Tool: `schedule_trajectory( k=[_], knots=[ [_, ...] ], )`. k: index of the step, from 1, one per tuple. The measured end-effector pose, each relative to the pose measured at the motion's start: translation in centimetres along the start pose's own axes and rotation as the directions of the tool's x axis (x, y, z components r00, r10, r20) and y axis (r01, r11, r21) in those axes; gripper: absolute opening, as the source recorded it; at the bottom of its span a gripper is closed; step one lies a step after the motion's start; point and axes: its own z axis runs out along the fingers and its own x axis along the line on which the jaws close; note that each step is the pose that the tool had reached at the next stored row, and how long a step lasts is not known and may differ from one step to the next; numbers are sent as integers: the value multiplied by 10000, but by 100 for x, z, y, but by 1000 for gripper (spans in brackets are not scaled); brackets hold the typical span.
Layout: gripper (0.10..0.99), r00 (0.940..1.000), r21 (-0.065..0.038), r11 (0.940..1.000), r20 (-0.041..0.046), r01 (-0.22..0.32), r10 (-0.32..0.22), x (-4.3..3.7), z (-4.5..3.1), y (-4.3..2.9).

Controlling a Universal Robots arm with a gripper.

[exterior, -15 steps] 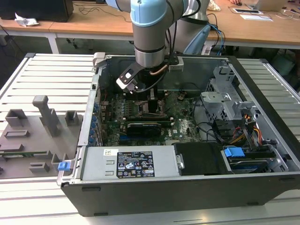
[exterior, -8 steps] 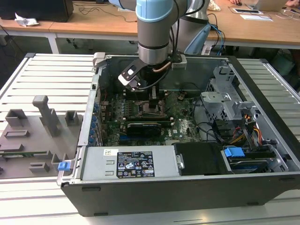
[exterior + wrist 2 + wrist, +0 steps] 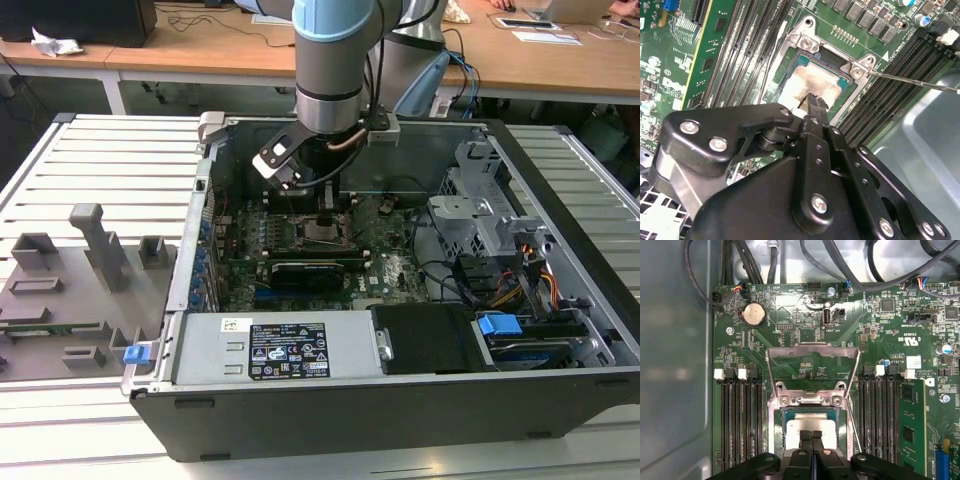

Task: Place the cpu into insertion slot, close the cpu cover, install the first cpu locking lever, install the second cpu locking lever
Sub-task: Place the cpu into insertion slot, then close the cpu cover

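Nearest the lens in both wrist views, the gripper (image 3: pixel 813 100) has its two fingers pressed together, with the tips resting on the metal top of the cpu (image 3: pixel 807 80). The cpu lies in the insertion slot (image 3: pixel 775 427), at the centre of the exterior view. The cpu cover (image 3: pixel 812 349) stands flipped open. A locking lever (image 3: pixel 912 83) juts free beside the slot. Risk: if the cpu sits skewed, finger pressure could bend socket pins. A sideways slip could drag it off its seat.
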Motion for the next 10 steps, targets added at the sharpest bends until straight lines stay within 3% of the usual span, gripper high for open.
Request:
schedule_trajectory(
  k=[10],
  knots=[
    [106, 10000, 1, 10000, 1, 0, 0, 2, -67, 4]
  ],
)
